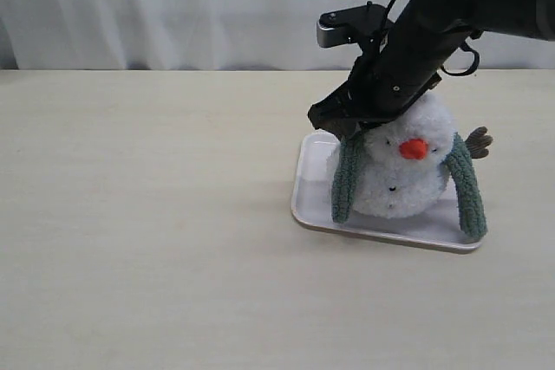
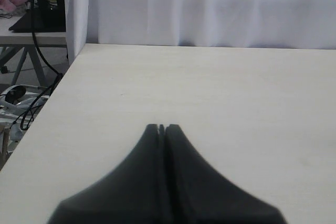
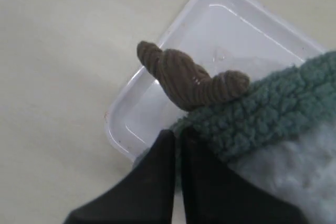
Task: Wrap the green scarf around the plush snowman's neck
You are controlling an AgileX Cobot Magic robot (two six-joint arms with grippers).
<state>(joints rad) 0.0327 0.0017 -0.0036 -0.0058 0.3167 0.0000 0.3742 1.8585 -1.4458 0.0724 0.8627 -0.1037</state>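
Green scarf (image 1: 349, 181) lies draped over the plush snowman (image 1: 395, 181), its two ends hanging down on either side of the white body. One end is on the left of the exterior view; the other, on the right, reaches the rim of the white tray (image 1: 310, 204). Between them the front under the orange nose (image 1: 414, 148) stays bare white. The snowman sits in the tray, which rests on the pale surface (image 1: 147, 214) right of the middle.

In the exterior view the right gripper (image 1: 349, 130) comes down beside the head, at the top of the left scarf end, but the dark arm hides how its jaws stand. The right wrist view makes this clear: the jaws are drawn nearly together on the fuzzy edge of the scarf, a sliver of green showing between them. It also shows a brown ribbed twig arm (image 3: 184, 77) poking out just past that edge, over a rounded tray corner. The exterior view shows a twig arm only at the far right.

Only its own wrist view shows the left gripper (image 2: 163, 128): jaws pressed together, over bare surface, with a white curtain (image 2: 210, 9) behind and cables (image 2: 23, 108) off the surface's edge.
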